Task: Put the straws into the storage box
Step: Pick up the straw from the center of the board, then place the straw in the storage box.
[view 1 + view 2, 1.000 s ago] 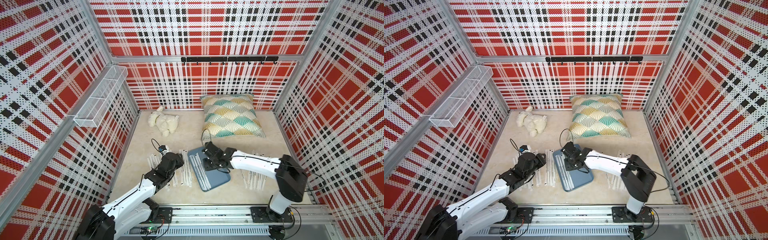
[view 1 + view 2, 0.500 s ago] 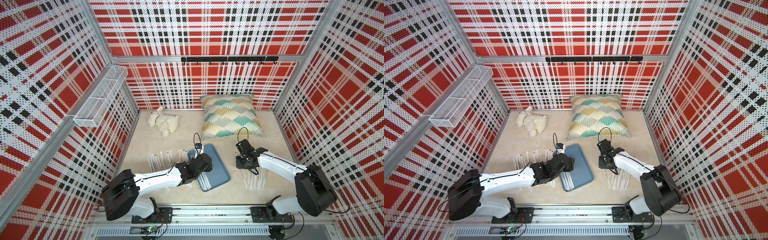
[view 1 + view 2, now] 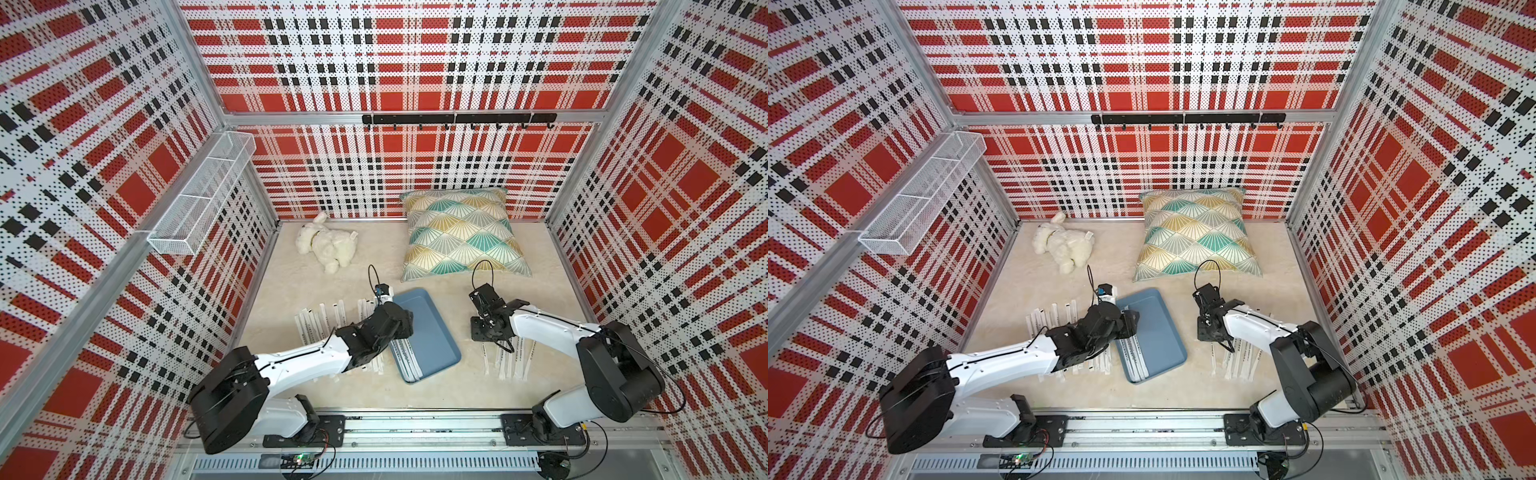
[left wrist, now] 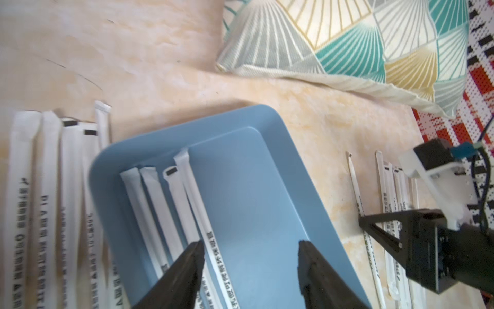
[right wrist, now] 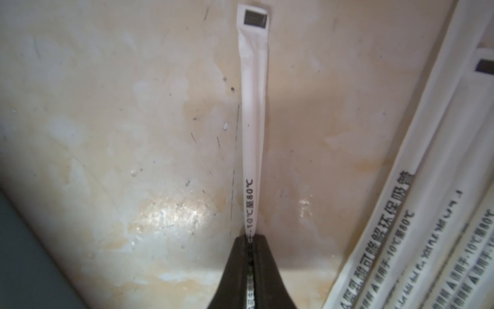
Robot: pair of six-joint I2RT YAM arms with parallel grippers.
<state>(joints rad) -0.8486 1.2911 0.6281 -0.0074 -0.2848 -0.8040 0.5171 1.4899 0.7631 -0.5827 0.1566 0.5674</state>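
Note:
The slate-blue storage box (image 3: 432,332) (image 3: 1158,332) (image 4: 254,200) lies mid-floor with several wrapped straws (image 3: 405,357) (image 4: 160,203) along its left side. My left gripper (image 4: 251,244) (image 3: 406,328) hangs open over the box, nothing between its fingers. More straws (image 3: 320,324) (image 4: 48,187) lie in a row left of the box, and another row (image 3: 513,361) (image 5: 401,214) lies to its right. My right gripper (image 5: 251,236) (image 3: 484,332) is shut on one straw (image 5: 254,107) at the near-box end of that right row, low over the floor.
A patterned pillow (image 3: 461,232) lies behind the box, and a white plush toy (image 3: 328,245) sits at the back left. A white wire-mesh basket (image 3: 203,195) hangs on the left wall. A black hook rail (image 3: 457,118) runs along the back wall.
My left arm swung from the left row of straws to over the box. My right arm left the box, moved to the right row and shut on a straw.

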